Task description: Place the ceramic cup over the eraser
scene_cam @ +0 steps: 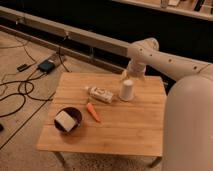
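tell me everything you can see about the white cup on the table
The cup is small, plain white and looks ceramic, with no handle. It stands on the wooden table near the back edge, wider at the bottom than the top, so it seems to be upside down. The robot's hand is well above it, a little behind. A long white pack lies just to its left, apart from it. No eraser shows.

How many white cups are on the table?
1. The ceramic cup stands upside down near the table's far edge, well below the gripper, right of the white pack. Others unlikely hidden.
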